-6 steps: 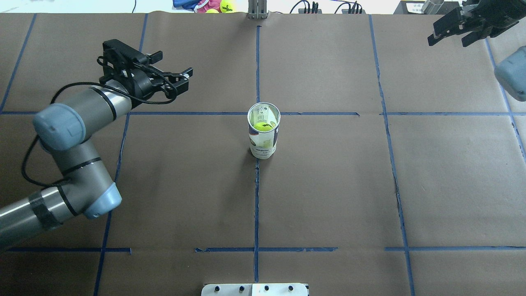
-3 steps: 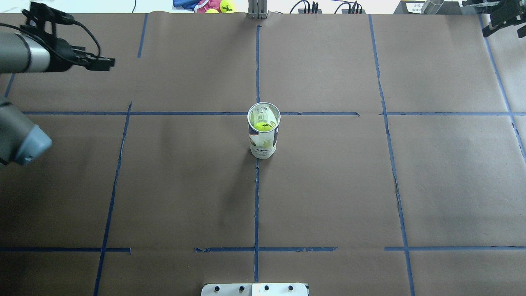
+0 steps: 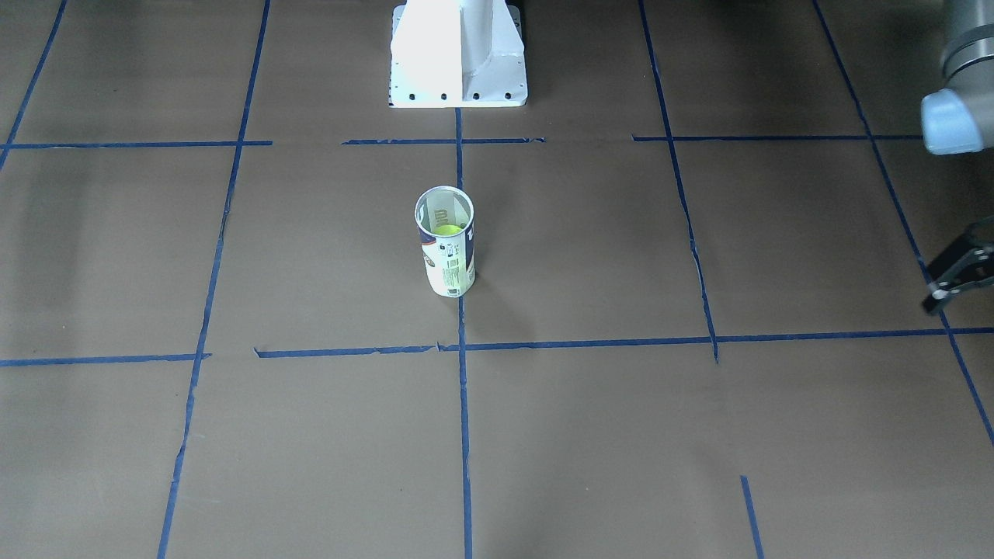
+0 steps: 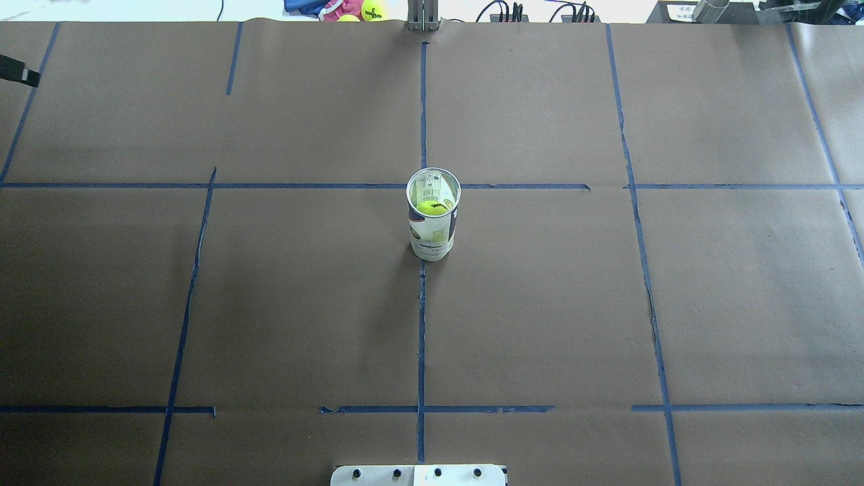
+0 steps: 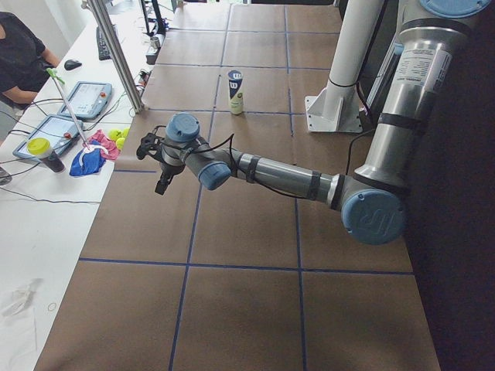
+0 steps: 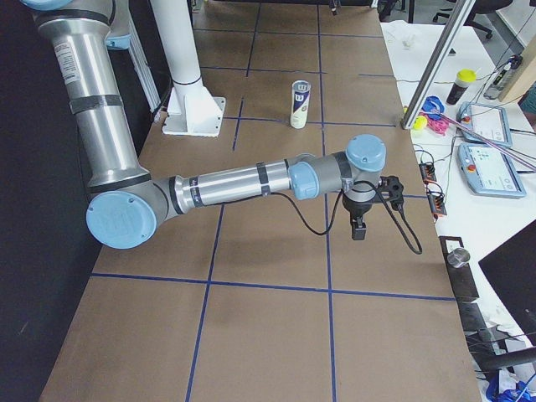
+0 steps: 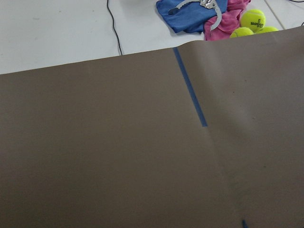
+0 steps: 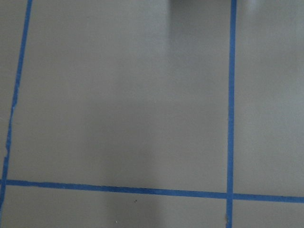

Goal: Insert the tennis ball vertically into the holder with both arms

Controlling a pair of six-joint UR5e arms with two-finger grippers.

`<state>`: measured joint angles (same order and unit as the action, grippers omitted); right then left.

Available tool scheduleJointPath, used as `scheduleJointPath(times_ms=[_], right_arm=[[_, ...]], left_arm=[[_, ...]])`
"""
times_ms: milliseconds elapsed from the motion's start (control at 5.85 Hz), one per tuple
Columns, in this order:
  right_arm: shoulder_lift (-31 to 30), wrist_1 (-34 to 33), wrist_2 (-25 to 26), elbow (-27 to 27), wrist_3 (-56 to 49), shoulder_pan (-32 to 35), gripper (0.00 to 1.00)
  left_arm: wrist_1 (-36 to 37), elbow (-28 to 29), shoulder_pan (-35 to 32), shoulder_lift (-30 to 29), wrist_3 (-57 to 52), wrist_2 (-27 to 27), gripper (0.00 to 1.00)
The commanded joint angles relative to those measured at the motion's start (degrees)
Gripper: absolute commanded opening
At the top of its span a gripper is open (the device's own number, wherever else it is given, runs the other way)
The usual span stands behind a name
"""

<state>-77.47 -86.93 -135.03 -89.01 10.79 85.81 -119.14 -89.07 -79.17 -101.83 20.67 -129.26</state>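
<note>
The holder (image 4: 432,229) stands upright at the table's middle, its open mouth facing up. The tennis ball (image 4: 432,207) sits inside it, and shows again through the mouth from the front (image 3: 446,230). Both arms are pulled far out to the table's ends. My left gripper (image 5: 151,168) hangs over the left end with its fingers spread and nothing between them. Only part of it shows at the front view's right edge (image 3: 959,268). My right gripper (image 6: 373,209) hovers over the right end, far from the holder; it is open and empty.
The white pedestal (image 3: 458,54) stands at the robot's side of the table. Spare tennis balls (image 7: 254,19) and coloured cloths (image 7: 190,12) lie beyond the far edge. A person (image 5: 19,54) sits at a side bench with tablets.
Both arms have swung outward from the holder to the table's ends, almost leaving the overhead view. The holder and the ball inside it have not moved.
</note>
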Motion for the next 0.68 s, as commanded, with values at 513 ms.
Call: scheduleJointPath(times_ms=[513], right_arm=[[-3.73,-11.24,-0.93,0.07,-12.36,3.21,1.00]], left_arm=[[41.33,-6.46,-14.50,5.84,-23.63,-6.54,1.00]])
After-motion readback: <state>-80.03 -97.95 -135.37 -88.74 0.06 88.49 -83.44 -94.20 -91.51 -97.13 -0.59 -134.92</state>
